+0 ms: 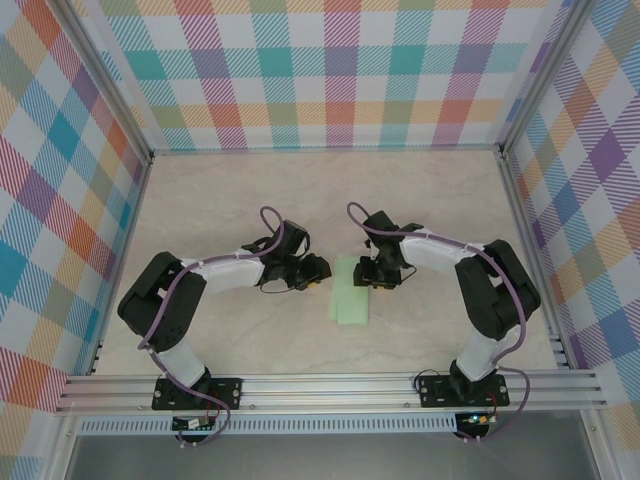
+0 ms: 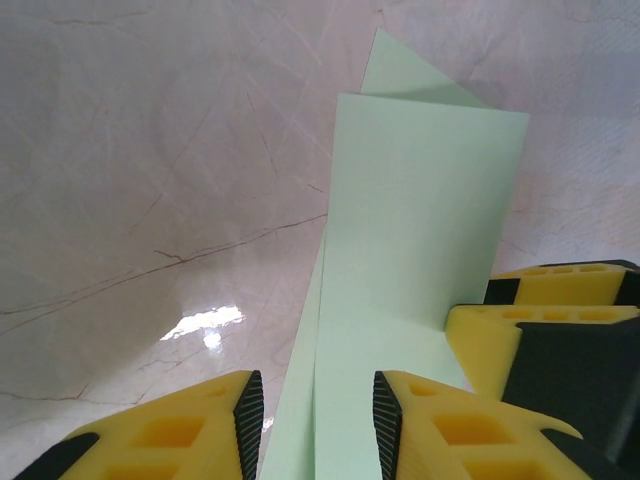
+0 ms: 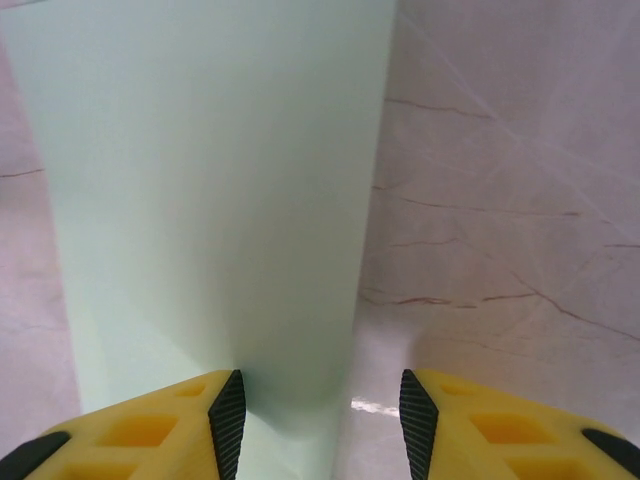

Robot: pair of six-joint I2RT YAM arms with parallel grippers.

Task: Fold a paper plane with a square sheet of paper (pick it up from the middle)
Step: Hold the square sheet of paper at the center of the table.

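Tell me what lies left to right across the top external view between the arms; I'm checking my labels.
left gripper → folded mint-green paper → right gripper

— Any writing to read here?
— None. The paper point(image 1: 351, 302) is plain mint green on every face that shows.
— The walls point(image 1: 340, 80)?
— A plaid pattern, no letters or numbers.
— And the table point(image 1: 250, 190)?
— Only marble veins.
— What about the arms' bases at the near edge?
— Small boards point(image 1: 195, 425) sit there, but any marking on them is too small to tell.
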